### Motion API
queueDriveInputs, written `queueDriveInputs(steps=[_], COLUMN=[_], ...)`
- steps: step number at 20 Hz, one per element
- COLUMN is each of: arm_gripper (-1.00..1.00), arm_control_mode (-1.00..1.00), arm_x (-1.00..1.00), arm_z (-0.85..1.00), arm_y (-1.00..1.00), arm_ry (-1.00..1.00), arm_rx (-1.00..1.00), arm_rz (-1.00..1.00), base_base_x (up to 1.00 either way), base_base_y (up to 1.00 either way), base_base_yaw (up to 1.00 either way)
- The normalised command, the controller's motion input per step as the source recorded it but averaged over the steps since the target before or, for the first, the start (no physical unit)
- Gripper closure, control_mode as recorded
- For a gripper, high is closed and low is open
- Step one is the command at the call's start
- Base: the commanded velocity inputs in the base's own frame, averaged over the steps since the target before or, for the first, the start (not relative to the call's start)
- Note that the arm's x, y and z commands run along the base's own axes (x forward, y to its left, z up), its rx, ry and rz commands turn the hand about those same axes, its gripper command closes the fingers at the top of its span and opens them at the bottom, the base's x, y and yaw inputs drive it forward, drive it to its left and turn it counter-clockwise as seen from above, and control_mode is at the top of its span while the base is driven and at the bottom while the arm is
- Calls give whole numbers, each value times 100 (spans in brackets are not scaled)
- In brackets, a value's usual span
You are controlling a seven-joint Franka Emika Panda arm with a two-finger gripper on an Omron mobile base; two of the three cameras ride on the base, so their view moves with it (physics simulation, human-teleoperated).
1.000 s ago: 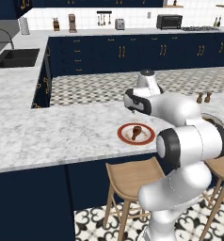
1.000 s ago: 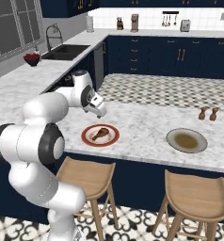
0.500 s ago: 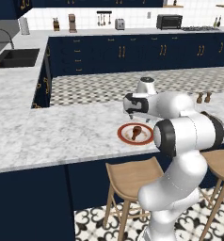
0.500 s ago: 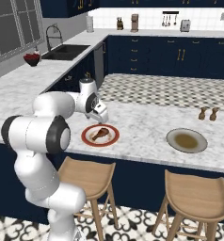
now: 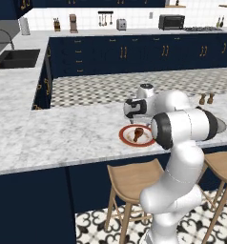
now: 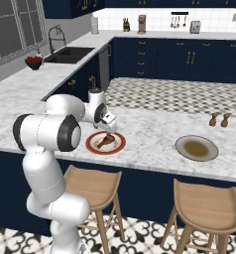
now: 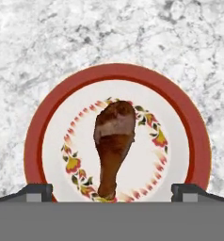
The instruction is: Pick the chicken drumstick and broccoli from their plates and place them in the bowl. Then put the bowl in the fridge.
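The chicken drumstick (image 7: 114, 146) lies on the white plate with the wide red-orange rim (image 7: 118, 70), thick end away from the hand, thin bone toward it. My gripper (image 7: 112, 192) hangs open just above this plate, one dark fingertip (image 7: 38, 190) on each side of the bone end, touching nothing. The right base view shows the gripper (image 6: 110, 131) pointing down over the drumstick (image 6: 105, 141) and the plate (image 6: 90, 145). Further right sits the grey plate (image 6: 182, 144) with an olive-beige centre. A black and dark red bowl (image 6: 33, 62) stands by the sink. The broccoli and fridge are out of view.
Two small shakers (image 6: 213, 119) stand on the counter behind the grey plate. Wooden stools (image 6: 92, 183) stand under the counter's front edge. The sink (image 6: 70, 53) lies at the far left. Marble counter (image 5: 63, 128) stretches to the left of the red-rimmed plate (image 5: 123, 136).
The hand has come down and forward over the red-rimmed plate, and the arm has swung with it. The jaws stayed open. The drumstick has not moved.
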Motion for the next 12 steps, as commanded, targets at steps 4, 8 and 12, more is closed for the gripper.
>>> queueDriveInputs(steps=[4, 8, 12], arm_gripper=[-100, -100, -100], arm_control_mode=[-100, -100, -100], arm_x=[23, 4, 24], arm_z=[-33, -35, -39], arm_y=[-17, -3, 0], arm_ry=[7, 1, 1], arm_rx=[0, 0, 0], arm_rz=[0, 0, 4], base_base_x=[0, 0, 0], base_base_y=[0, 0, 0], base_base_yaw=[0, 0, 0])
